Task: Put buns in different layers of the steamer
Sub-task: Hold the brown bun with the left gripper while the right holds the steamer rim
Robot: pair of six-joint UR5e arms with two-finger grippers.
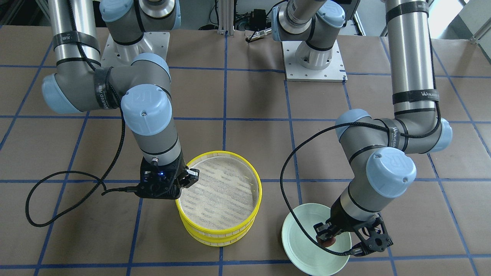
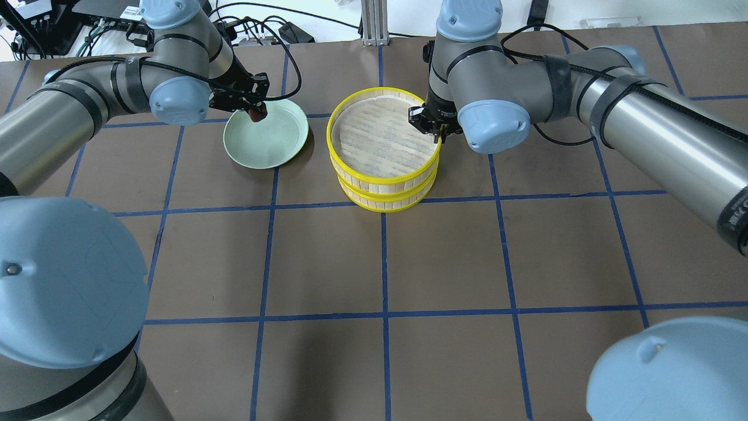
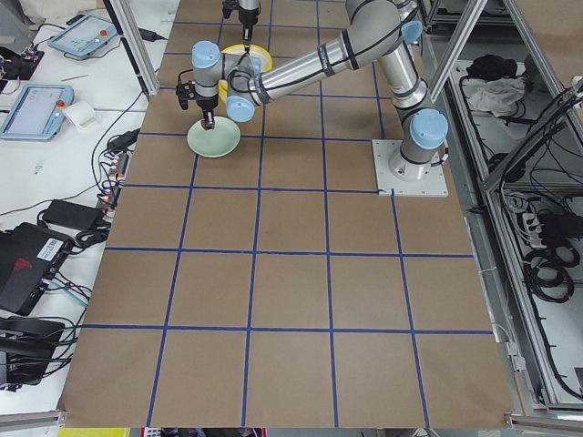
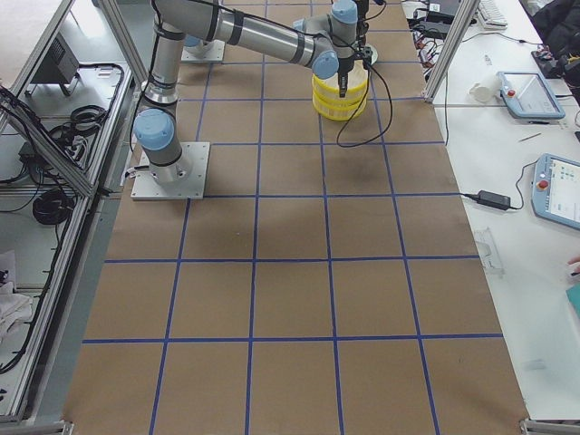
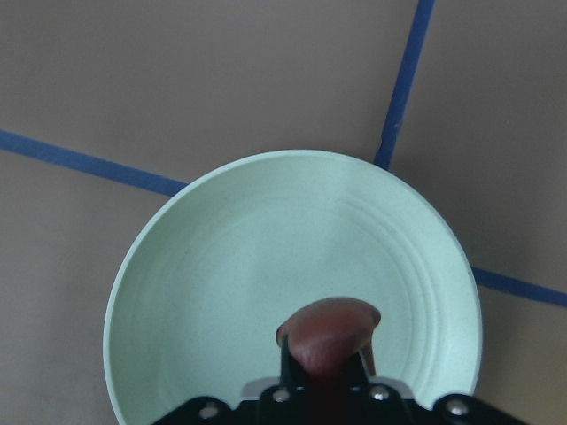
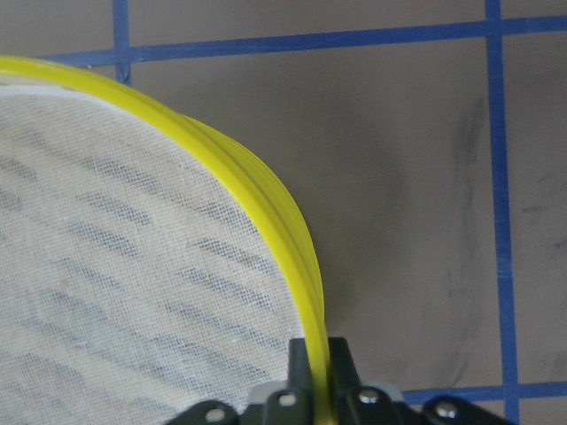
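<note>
Bun [image 5: 328,335], the brown one, is pinched between the fingers of the left gripper [image 2: 255,111], which are drawn in tight on it. It is over the plate [image 5: 221,266], near the middle; I cannot tell whether it touches. Beside the plate on the table [image 2: 380,263], the top tray [image 2: 383,182] is stacked on the bottom tray [image 2: 383,203]. The right gripper [image 6: 317,363] is clamped on the top tray's yellow rim, one finger inside and one outside, on the side away from the plate.
</note>
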